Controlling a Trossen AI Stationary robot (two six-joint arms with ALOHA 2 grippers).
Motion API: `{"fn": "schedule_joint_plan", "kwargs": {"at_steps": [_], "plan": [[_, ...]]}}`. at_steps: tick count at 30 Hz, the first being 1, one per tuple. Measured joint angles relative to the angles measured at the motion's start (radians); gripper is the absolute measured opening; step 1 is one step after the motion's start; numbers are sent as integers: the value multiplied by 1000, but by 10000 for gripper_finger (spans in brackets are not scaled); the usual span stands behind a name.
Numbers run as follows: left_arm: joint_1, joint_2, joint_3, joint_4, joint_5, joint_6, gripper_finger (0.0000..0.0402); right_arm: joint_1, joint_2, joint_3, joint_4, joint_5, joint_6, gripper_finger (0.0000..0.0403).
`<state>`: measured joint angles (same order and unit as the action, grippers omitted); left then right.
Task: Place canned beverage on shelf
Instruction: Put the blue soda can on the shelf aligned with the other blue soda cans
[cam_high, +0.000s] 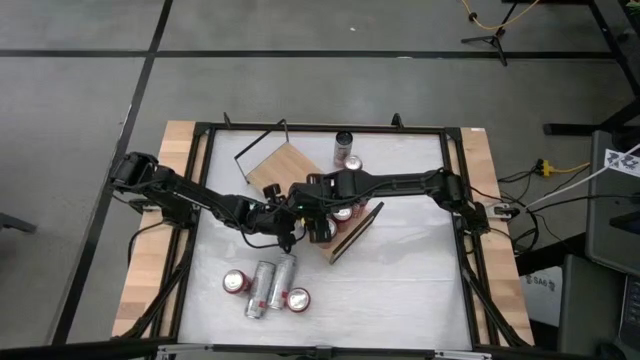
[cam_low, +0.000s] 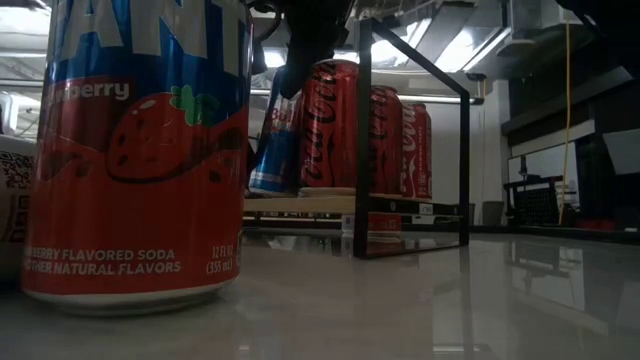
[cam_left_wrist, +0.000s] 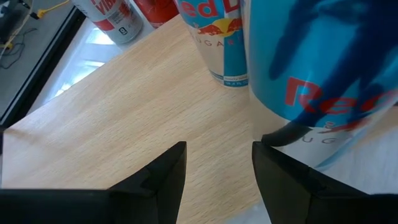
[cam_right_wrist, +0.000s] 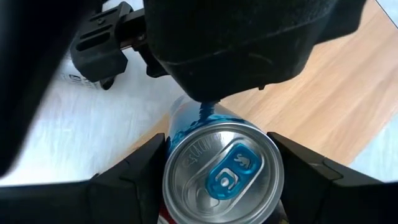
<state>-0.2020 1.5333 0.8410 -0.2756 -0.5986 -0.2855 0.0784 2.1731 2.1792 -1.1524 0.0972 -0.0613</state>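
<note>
placement step: right fingers (cam_right_wrist: 217, 180) clamped on a blue-and-silver red bull can (cam_right_wrist: 222, 171), upright at the edge of the light wooden shelf (cam_high: 280, 165) mid-worktop, left fingers (cam_left_wrist: 217, 168) empty and partly open beside it; next, likely set the can down among the others and release.
</note>
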Motion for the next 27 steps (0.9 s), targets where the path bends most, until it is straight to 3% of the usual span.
{"fn": "schedule_joint_plan", "kwargs": {"at_steps": [19,27], "plan": [[0,0,0,8,-13,-2,181,0,0,0,-2,-3,0,237],[0,0,0,11,-13,-4,181,-1,0,0,1,-3,0,317]]}}
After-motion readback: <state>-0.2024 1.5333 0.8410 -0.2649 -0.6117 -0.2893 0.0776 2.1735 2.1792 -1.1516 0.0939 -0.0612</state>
